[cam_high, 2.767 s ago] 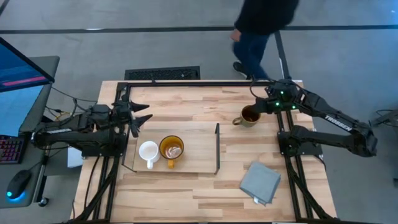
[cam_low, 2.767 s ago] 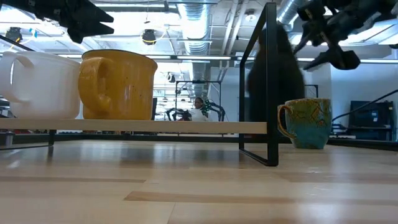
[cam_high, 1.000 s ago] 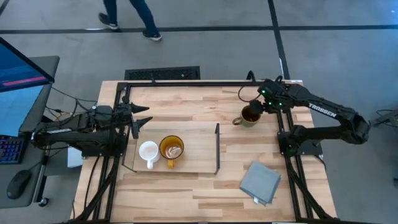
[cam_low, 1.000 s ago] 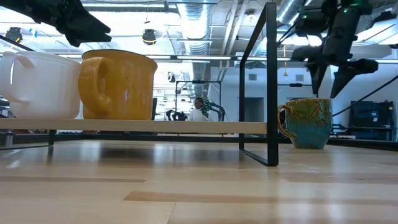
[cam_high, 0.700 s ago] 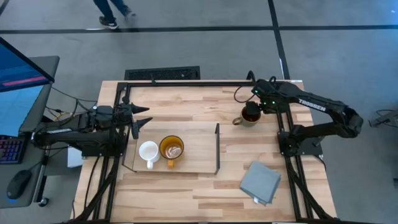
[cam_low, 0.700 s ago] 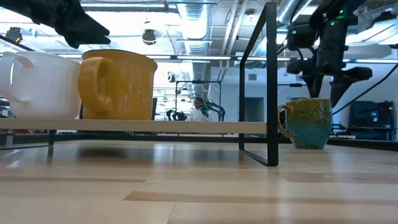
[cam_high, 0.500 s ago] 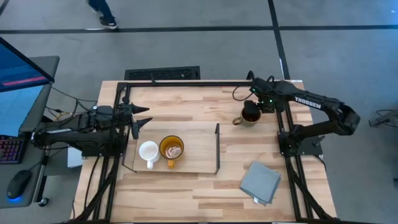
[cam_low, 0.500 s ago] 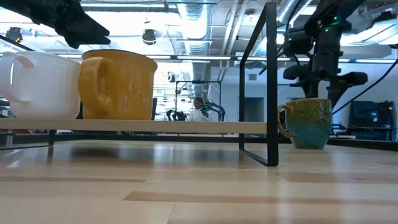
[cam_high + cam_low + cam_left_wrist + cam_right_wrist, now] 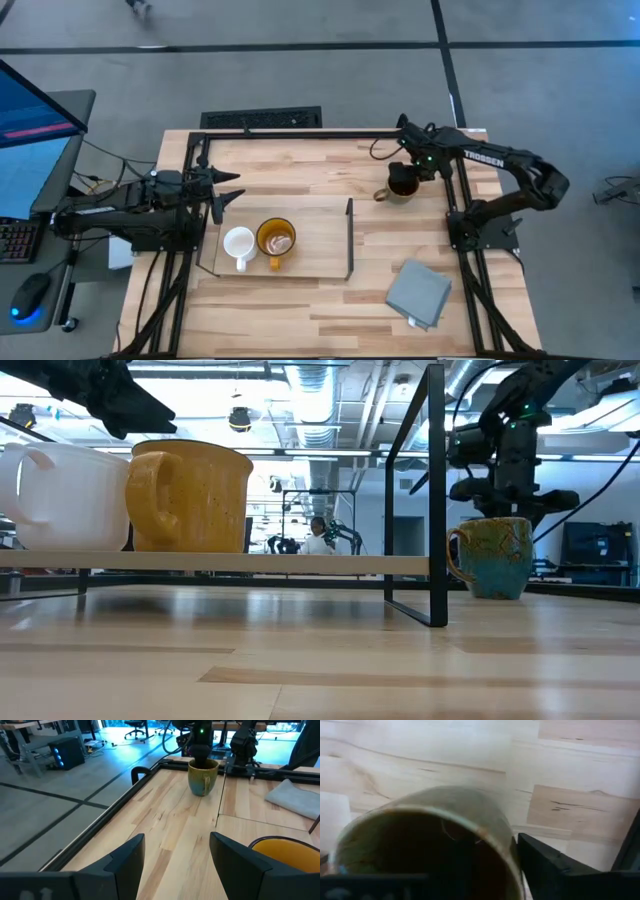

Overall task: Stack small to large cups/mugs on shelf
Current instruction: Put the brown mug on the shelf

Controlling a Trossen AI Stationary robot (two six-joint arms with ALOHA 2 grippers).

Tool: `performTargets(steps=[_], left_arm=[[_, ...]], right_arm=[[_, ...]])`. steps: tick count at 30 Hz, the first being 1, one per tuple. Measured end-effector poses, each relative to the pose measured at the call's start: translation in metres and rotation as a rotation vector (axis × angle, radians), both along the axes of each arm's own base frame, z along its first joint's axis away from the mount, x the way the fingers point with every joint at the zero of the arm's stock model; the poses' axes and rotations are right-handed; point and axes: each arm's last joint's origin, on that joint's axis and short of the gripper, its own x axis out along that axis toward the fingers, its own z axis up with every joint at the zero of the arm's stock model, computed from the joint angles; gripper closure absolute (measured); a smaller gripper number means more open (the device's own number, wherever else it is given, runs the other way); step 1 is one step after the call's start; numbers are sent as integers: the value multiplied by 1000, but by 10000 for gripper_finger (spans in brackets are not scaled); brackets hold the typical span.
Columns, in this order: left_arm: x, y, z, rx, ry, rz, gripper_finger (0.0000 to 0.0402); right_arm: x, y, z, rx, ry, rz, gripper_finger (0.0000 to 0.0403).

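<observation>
Vs earlier: right tool [image 9: 405,180] now down at olive-brown mug [image 9: 401,187], one finger inside rim, one outside wall; full grip cannot tell. Person gone from floor beyond counter.

Count, near to far: 1 grey cloth [image 9: 419,292]; 1 shelf [image 9: 320,262] holding 2 mugs, white mug [image 9: 238,244] beside amber mug [image 9: 275,239]; 1 olive-brown mug on counter [image 9: 300,165] beyond shelf's right end. 3 mugs total.

Left tool [image 9: 228,185] wide, hovering beyond shelf's left end.

A grey folded cloth [image 9: 419,293] lies on the table [image 9: 300,310] (front right corner).
</observation>
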Motion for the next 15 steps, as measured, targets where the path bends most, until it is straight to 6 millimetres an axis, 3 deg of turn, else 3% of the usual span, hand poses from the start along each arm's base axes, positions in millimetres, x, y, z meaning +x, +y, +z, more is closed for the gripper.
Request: performTargets(steps=[10,15], left_arm=[[0,0,0,1,0,2,186],[0,0,0,1,-1,5,186]], right_arm=[[6,-4,-12,34,34,3,351],[6,-5,-12,33,36,4,359]])
